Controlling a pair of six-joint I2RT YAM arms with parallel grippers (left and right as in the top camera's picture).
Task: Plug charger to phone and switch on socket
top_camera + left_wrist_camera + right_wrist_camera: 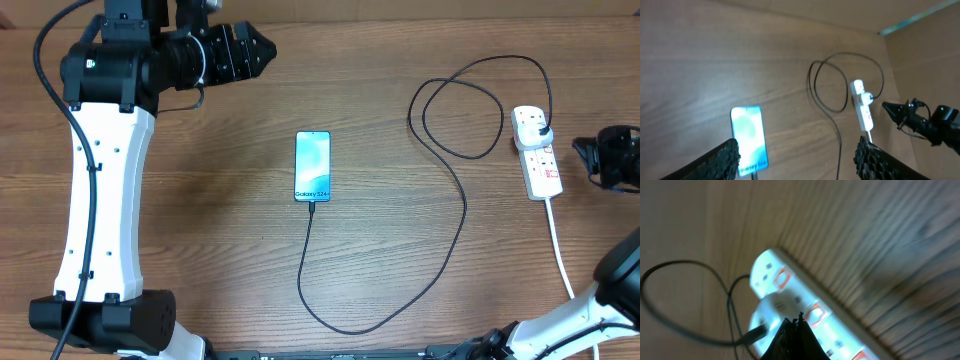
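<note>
- Phone [312, 166] lies mid-frame on the desk [200, 220], screen lit; left of it, at upper left, my left tool [266, 50] hangs released, holding nothing.
- Right of that, the charger [466, 210] seems seated in the phone's lower edge, its cable looping to its far end in the socket [540, 160] at far right.
- My right tool [578, 148] is clenched, empty, tip just beside the socket.
- I judge plugging done; switching on is in hand. Next: press the closed tip squarely on the red switch [817, 314] by the occupied outlet, without nudging the charger.
</note>
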